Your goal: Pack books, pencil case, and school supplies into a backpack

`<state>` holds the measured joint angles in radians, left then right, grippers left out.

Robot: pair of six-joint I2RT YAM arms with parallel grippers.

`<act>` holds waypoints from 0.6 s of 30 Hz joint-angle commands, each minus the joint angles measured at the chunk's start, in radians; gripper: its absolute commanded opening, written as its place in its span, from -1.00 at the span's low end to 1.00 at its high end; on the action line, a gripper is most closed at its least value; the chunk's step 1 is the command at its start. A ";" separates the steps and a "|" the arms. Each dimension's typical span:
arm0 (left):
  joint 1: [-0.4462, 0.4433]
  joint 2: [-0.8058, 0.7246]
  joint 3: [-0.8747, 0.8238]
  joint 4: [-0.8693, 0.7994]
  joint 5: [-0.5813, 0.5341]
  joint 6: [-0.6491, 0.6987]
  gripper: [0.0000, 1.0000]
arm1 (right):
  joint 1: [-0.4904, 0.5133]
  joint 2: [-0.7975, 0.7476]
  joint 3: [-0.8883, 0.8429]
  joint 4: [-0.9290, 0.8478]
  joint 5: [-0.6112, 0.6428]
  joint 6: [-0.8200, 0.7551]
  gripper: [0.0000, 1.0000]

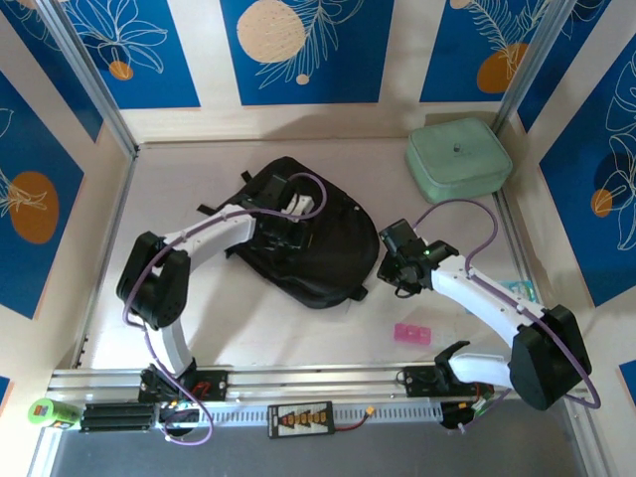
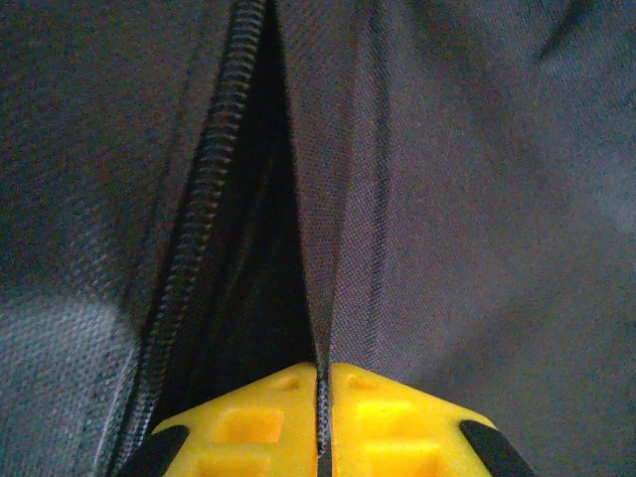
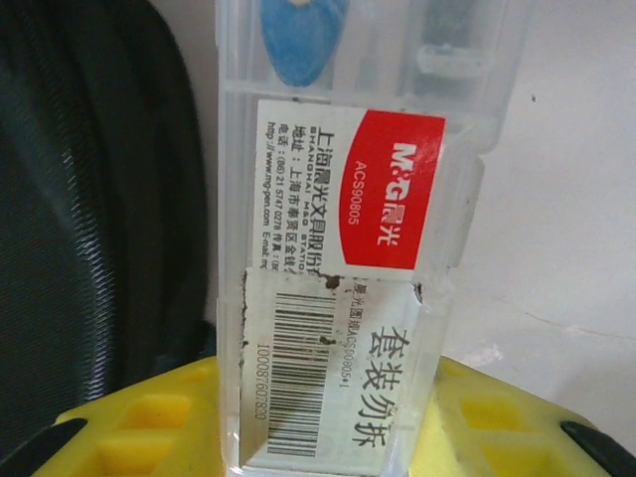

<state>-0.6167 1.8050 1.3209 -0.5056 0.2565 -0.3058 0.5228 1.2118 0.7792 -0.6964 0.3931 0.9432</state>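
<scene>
The black backpack (image 1: 318, 248) lies flat mid-table. My left gripper (image 1: 298, 211) is on top of it, shut (image 2: 320, 383) on the fabric edge (image 2: 328, 298) of the open zip slit (image 2: 248, 248). At the bag's right edge (image 3: 79, 248), my right gripper (image 1: 393, 260) is shut (image 3: 333, 437) on a clear plastic packet (image 3: 348, 199) of school supplies with a red label and a barcode. A pink block (image 1: 412, 333) lies on the table in front. A teal piece (image 1: 517, 288) peeks from behind the right arm. The mint green padded pencil case (image 1: 457, 159) sits far right. The books are out of view.
Walls enclose the white table (image 1: 248, 328) on the left, back and right. A metal rail (image 1: 298, 383) with both arm bases runs along the near edge. A purple cable (image 1: 467, 214) loops above the right arm.
</scene>
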 commanded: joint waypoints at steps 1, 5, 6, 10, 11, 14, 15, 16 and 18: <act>-0.043 0.046 0.042 -0.033 -0.041 -0.026 -0.78 | -0.005 -0.026 0.019 0.000 -0.002 -0.002 -0.23; -0.044 0.041 0.090 -0.097 -0.102 -0.011 -0.56 | -0.006 -0.036 0.023 0.001 -0.008 -0.006 -0.23; -0.044 0.026 0.101 -0.108 -0.105 -0.004 -0.43 | -0.006 -0.040 0.025 0.003 -0.011 -0.011 -0.23; -0.043 -0.028 0.174 -0.185 -0.101 0.043 -0.08 | -0.007 -0.054 0.029 0.035 -0.025 -0.044 -0.23; -0.042 -0.035 0.192 -0.209 -0.109 0.057 -0.02 | -0.007 -0.054 0.029 0.044 -0.032 -0.050 -0.23; -0.040 -0.047 0.240 -0.285 -0.170 0.108 0.07 | -0.006 -0.054 0.032 0.059 -0.044 -0.056 -0.23; -0.041 -0.047 0.248 -0.300 -0.202 0.126 0.09 | -0.007 -0.052 0.031 0.063 -0.047 -0.056 -0.23; -0.039 -0.045 0.251 -0.313 -0.240 0.138 0.09 | -0.007 -0.050 0.032 0.064 -0.049 -0.054 -0.23; -0.038 -0.032 0.259 -0.332 -0.327 0.160 0.08 | -0.008 -0.047 0.028 0.072 -0.055 -0.052 -0.23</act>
<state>-0.6613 1.7805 1.5555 -0.7368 0.0669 -0.2111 0.5209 1.1725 0.7799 -0.6456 0.3618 0.9051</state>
